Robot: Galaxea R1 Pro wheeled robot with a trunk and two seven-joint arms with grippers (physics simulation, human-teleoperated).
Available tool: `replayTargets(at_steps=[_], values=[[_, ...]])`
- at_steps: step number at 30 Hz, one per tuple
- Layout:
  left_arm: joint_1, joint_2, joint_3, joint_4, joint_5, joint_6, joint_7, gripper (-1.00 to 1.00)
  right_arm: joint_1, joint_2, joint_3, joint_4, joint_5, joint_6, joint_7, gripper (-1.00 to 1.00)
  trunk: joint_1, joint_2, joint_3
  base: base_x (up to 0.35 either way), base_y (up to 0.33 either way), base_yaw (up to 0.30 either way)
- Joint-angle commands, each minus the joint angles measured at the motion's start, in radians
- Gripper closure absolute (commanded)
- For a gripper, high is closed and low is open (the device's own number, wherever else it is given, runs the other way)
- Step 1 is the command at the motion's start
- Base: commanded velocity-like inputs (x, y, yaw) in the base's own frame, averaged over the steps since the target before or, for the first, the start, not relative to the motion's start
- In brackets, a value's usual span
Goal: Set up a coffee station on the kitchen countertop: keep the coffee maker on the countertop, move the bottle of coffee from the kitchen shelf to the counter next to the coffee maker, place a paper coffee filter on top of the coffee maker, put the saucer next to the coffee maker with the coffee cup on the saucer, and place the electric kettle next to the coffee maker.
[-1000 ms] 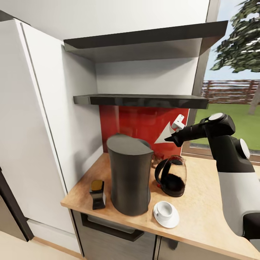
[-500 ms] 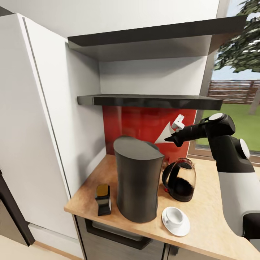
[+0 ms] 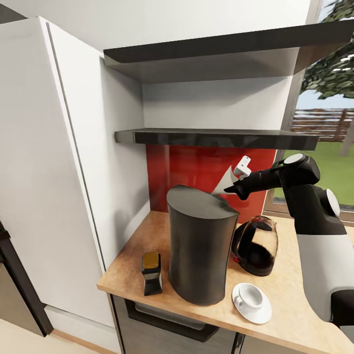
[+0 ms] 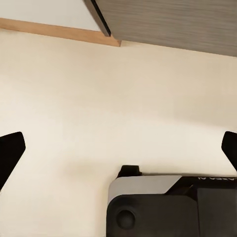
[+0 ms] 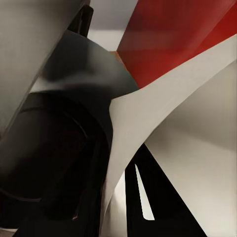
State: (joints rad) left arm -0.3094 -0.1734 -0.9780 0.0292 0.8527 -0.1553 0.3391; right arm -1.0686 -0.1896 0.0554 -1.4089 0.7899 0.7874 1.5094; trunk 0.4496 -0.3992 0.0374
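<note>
Holding paper coffee filter (image 3: 223,183) in right tool (image 3: 230,188) | seemingly over coffee maker (image 3: 200,246) rear edge

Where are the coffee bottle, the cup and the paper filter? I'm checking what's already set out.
coffee bottle (image 3: 151,273): head view, on its dark body below the gold cap.
cup (image 3: 249,296): head view, on its white bowl, on the saucer.
paper filter (image 3: 225,182): head view, on the white sheet at the right gripper's fingers.

Our right gripper (image 3: 229,188) pinches the thin white smooth paper filter (image 3: 225,183) just above the tall matte black-grey coffee maker (image 3: 199,250).
</note>
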Motion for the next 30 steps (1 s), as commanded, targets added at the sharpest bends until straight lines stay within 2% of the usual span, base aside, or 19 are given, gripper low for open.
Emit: replayTargets(at_steps=[1,30], values=[[0.0,-0.001,-0.008,0.003,0.008,-0.004,0.0,-1.0,-0.001,-0.001,0.001,-0.001,0.008,0.013,0.008,1.0,0.0,-0.001,-0.001,0.0,0.002,0.0],[0.0,-0.001,-0.008,0.003,0.008,-0.004,0.0,-1.0,0.0,-0.001,0.007,0.018,0.01,0.009,0.002,1.0,0.0,-0.001,-0.001,-0.063,0.011,0.0]])
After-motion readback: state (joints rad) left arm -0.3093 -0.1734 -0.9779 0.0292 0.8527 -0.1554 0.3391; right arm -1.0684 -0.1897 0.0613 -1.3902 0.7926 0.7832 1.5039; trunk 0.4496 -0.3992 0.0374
